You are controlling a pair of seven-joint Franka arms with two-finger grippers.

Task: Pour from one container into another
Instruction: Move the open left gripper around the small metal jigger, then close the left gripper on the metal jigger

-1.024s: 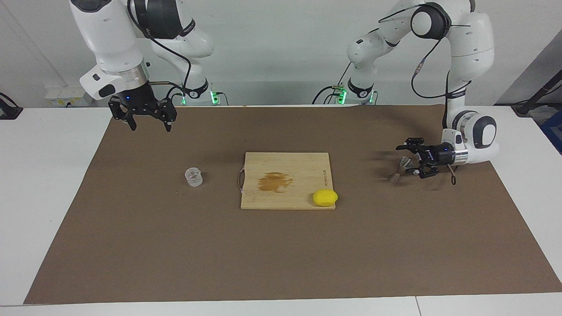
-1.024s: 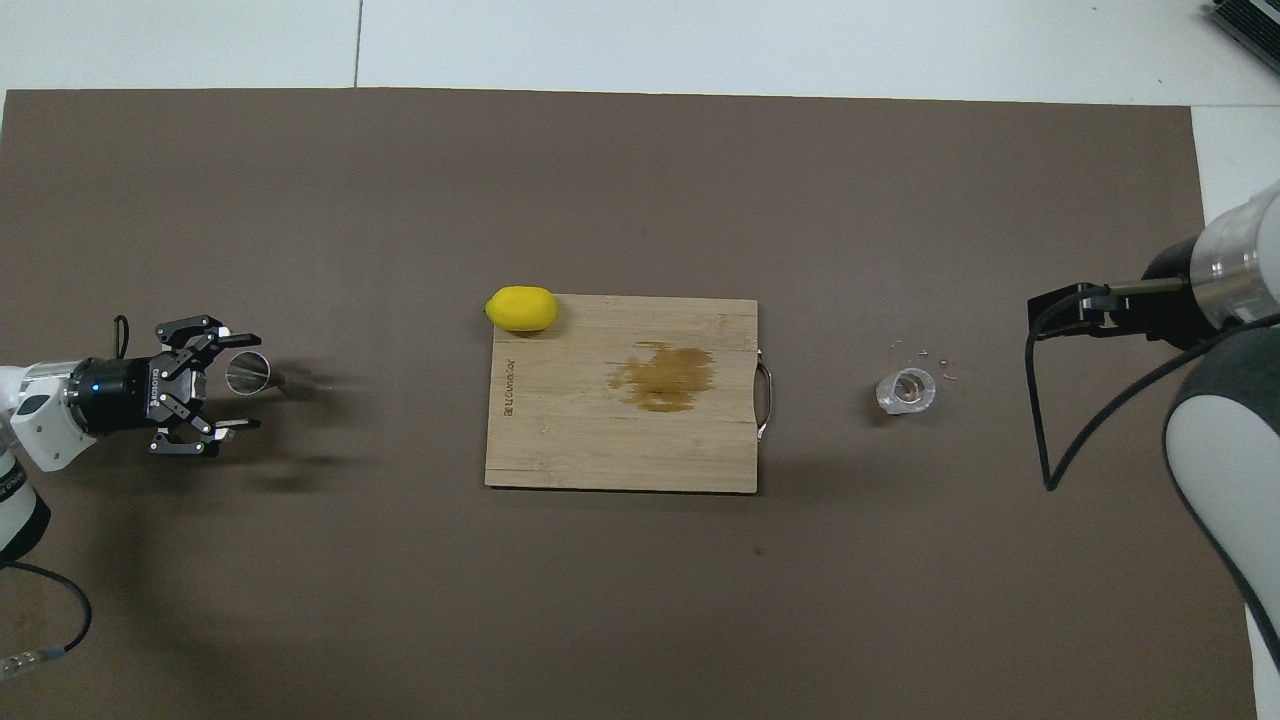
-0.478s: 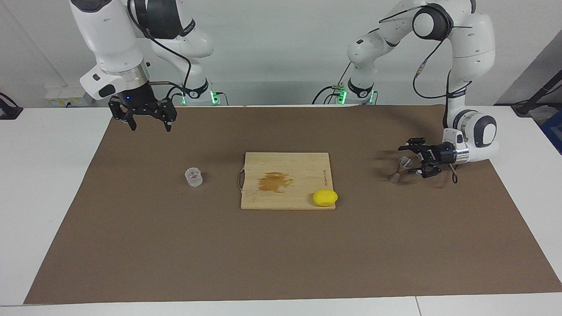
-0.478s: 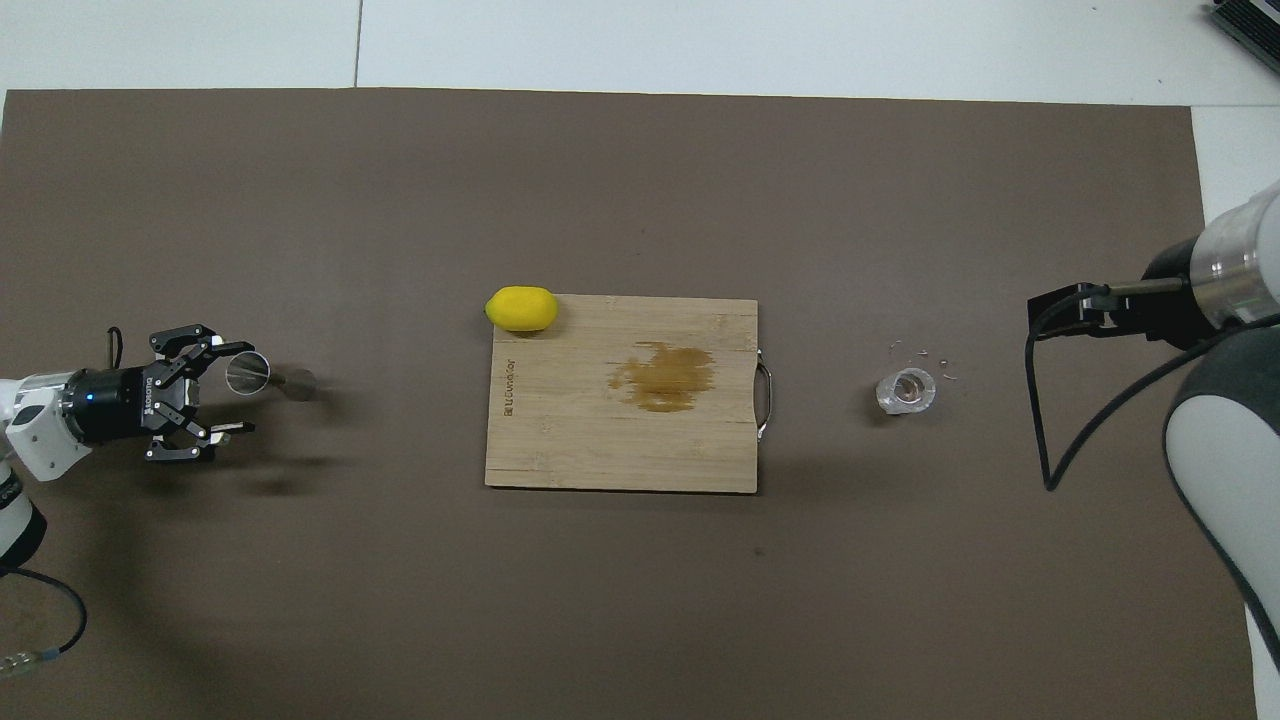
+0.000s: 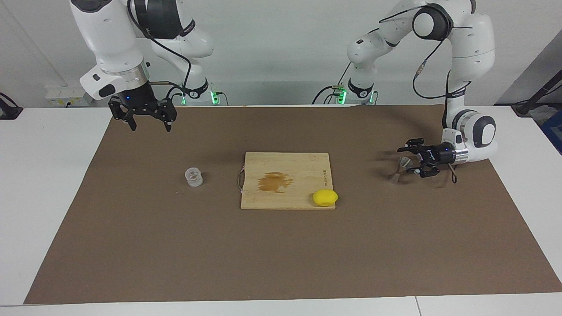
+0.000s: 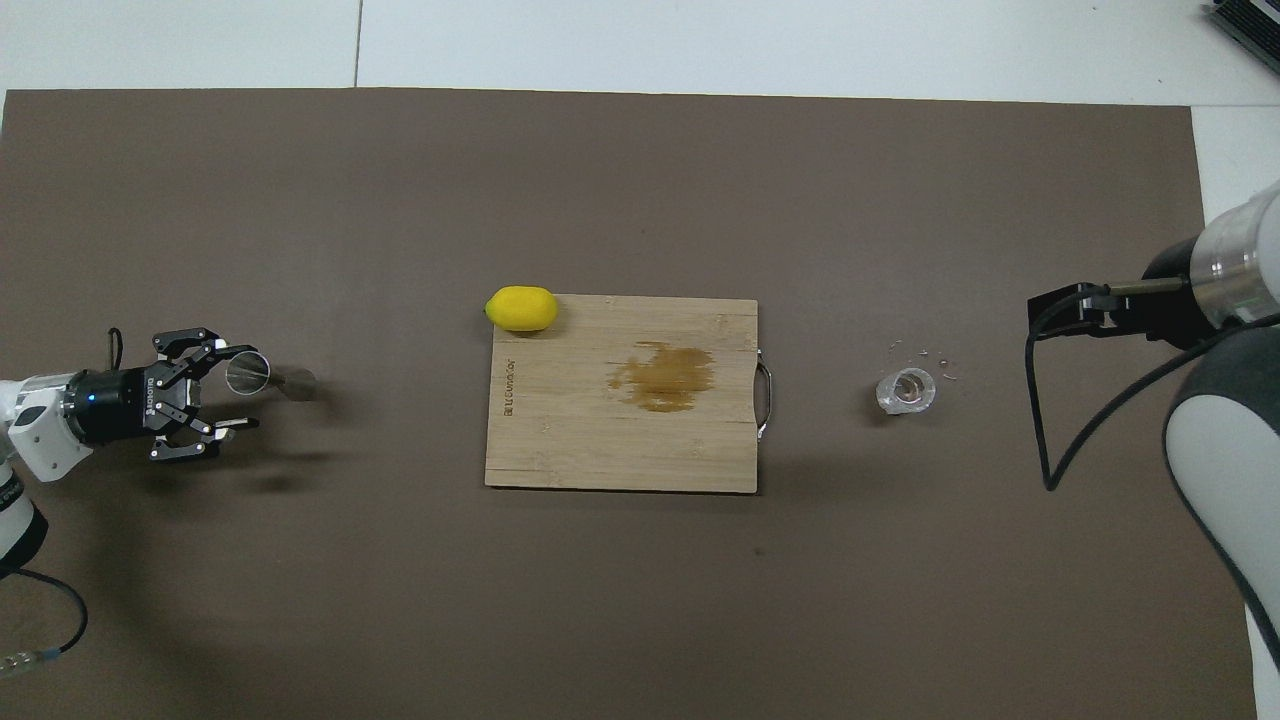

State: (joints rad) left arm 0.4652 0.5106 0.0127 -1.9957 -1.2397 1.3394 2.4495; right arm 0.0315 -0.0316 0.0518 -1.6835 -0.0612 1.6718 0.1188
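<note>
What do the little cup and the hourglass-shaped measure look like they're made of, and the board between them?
The small clear textured cup looks like glass: see-through, with a ribbed, glinting wall. The silvery hourglass-shaped jigger looks like polished metal, its rim bright and reflective. The rectangular board looks like light bamboo or wood, with visible grain, a darker stain at its middle and what seems a thin metal handle.

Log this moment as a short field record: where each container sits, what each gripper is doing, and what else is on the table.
source container: small clear textured glass cup, upright on the brown mat, toward the right arm's end
target container: small silvery hourglass-shaped metal jigger, toward the left arm's end
left gripper: low, horizontal, open, beside the jigger
right gripper: open, raised, waiting, holds nothing
other items: wooden cutting board with a brown stain, yellow lemon at its corner
pour: not yet begun
</note>
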